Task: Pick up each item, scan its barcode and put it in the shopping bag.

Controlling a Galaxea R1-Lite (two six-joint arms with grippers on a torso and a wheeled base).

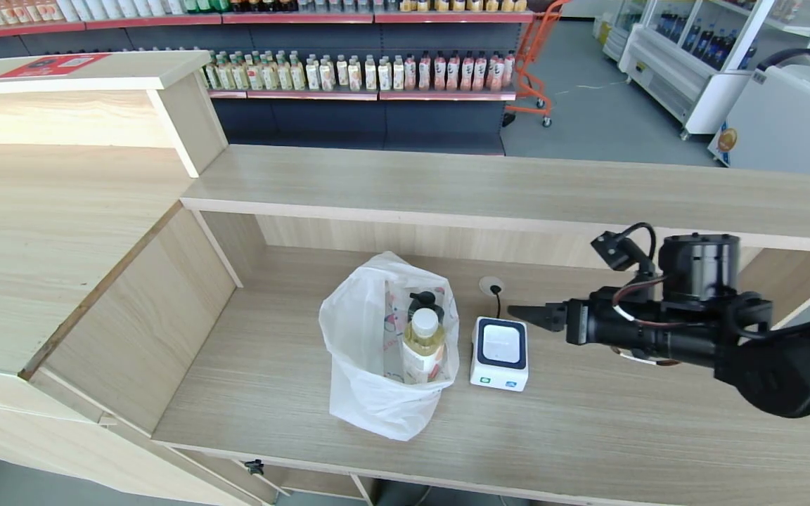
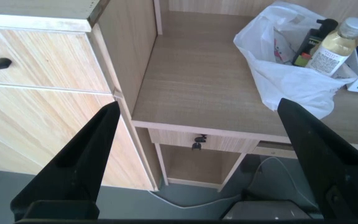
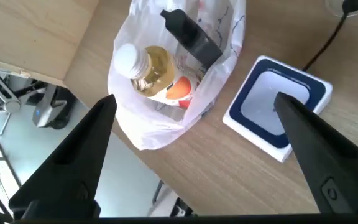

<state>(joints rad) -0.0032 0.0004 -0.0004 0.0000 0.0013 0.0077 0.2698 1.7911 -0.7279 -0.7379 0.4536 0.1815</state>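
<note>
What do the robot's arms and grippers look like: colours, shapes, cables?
The right arm is matte black and tubular, with a dark metallic cylinder on top, a small black camera on a bracket, and thin black and reddish cables. The right gripper and left gripper have black, flat, wedge-shaped fingers tapering to points.

A white plastic shopping bag (image 1: 363,393) stands crumpled on the wooden counter (image 1: 588,422), mouth open upward. Inside, a clear bottle (image 1: 424,348) of yellowish liquid stands upright, with a white cap and an orange-and-white label. Just behind it on the far side is a black pump-topped bottle (image 1: 425,303). The scanner (image 1: 500,349) sits just right of the bag: a white box whose pale window is framed in dark blue and faces up.
</note>
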